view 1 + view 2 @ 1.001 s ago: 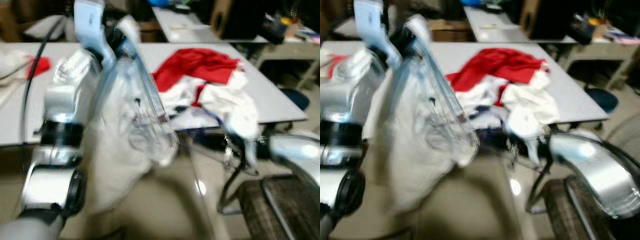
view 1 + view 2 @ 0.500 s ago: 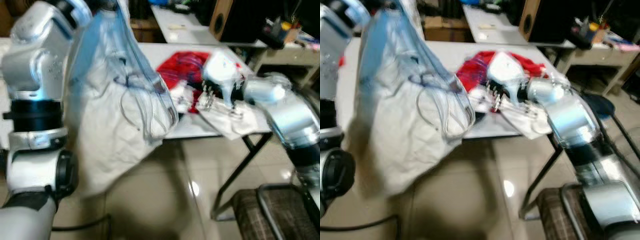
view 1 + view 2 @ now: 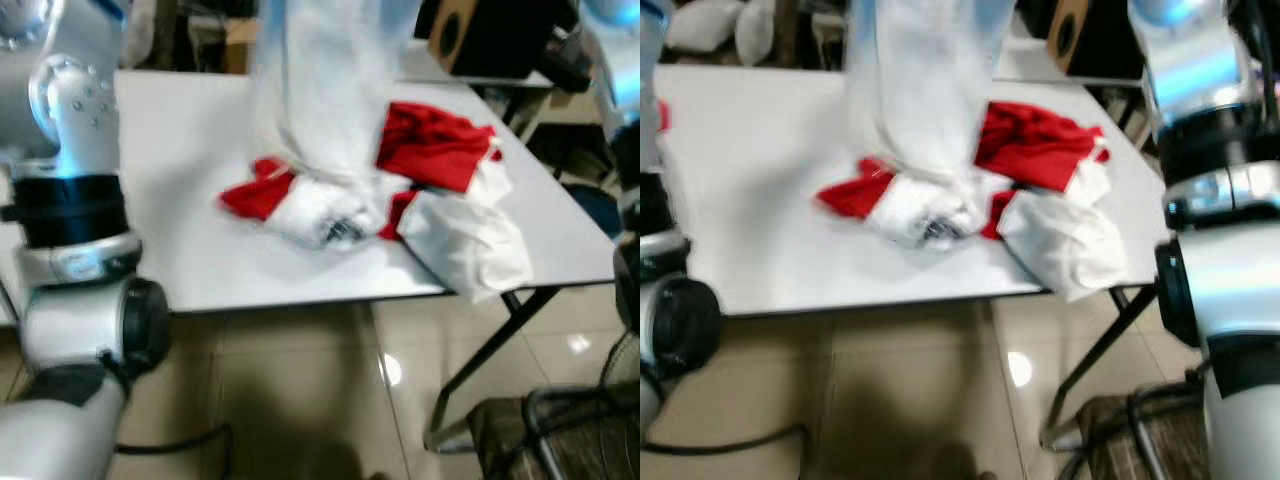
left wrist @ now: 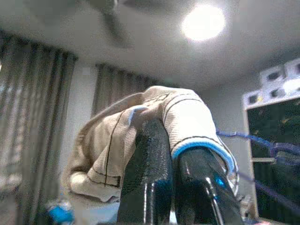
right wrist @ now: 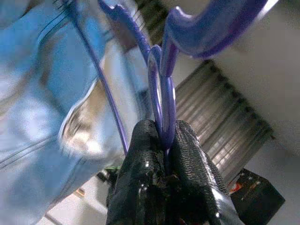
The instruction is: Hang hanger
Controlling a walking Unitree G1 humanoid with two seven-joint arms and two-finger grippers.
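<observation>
The hanger (image 5: 161, 89) is thin purple plastic, and we judge it light, stiff and rather slick, so the place to hold it is where we already do: low on the neck under the hook, where the strands meet. Our right hand (image 5: 161, 140) is closed tight on that neck, both fingers (image 5: 140, 164) pressed together with the plastic between them, raised up toward the ceiling. The garment (image 3: 320, 90) on it is pale, soft and limp; it drapes down in front of us over the far middle of the table (image 3: 180, 230), its lower end near or on the clothes pile there, we cannot tell which. It should swing and drag when carried, adding a little weight. Our left hand (image 4: 171, 178) is also lifted, fingers nearly shut with cream ribbed cloth with a blue edge (image 4: 187, 122) bunched over their tips. A red cloth (image 3: 435, 145) and white cloth (image 3: 465, 240) lie toward the table's right edge.
</observation>
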